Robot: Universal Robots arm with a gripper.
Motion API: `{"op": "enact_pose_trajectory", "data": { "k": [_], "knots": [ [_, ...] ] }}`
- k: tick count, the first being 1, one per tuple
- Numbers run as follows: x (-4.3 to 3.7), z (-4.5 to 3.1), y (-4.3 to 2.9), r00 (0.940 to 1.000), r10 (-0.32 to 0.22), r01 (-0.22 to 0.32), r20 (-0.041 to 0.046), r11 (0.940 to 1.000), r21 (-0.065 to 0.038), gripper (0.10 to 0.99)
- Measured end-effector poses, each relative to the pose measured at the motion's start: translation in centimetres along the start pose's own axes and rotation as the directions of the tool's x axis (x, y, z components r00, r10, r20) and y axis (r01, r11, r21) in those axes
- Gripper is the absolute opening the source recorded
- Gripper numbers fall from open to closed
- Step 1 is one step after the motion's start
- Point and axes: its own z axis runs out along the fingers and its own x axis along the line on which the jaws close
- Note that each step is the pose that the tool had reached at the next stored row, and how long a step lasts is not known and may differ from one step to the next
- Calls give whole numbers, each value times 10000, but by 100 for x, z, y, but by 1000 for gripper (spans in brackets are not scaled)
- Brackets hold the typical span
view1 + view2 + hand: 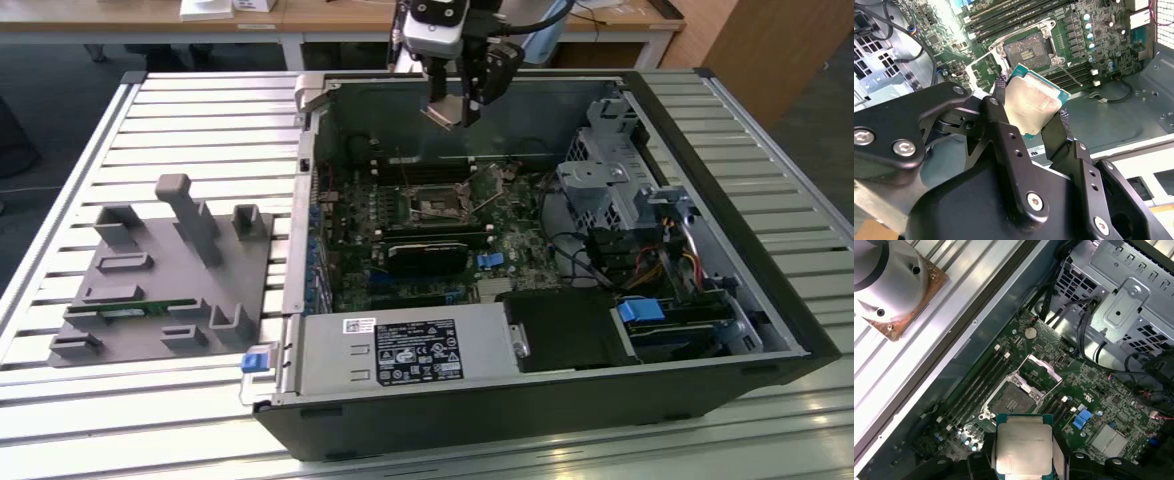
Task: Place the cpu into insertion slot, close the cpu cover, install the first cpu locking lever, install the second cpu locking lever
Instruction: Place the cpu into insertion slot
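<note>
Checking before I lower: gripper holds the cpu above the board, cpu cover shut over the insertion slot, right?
Not quite: the first wrist view shows the cpu cover open, tilted back from the insertion slot. The gripper does hold the cpu above the board.

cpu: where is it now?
In the exterior view the cpu is clamped in the claw, up over the case's far side, clear of the insertion slot below.

Pale slatted metal table [200,130] in the exterior view, two things riding on it: an open computer case [534,425] at centre, and at its nine o'clock, just beside, a grey moulded fixture tray [180,295].
</note>
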Motion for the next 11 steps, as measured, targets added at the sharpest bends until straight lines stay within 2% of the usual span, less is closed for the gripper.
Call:
{"op": "enact_pose_trajectory", "data": {
  "k": [5, 11],
  "knots": [
    [1, 6, 0, 9995, 322, -322, 31, 9995, -4, 537],
    [2, 10, -3, 9958, 914, -914, 86, 9958, -14, 537]
  ]
}}
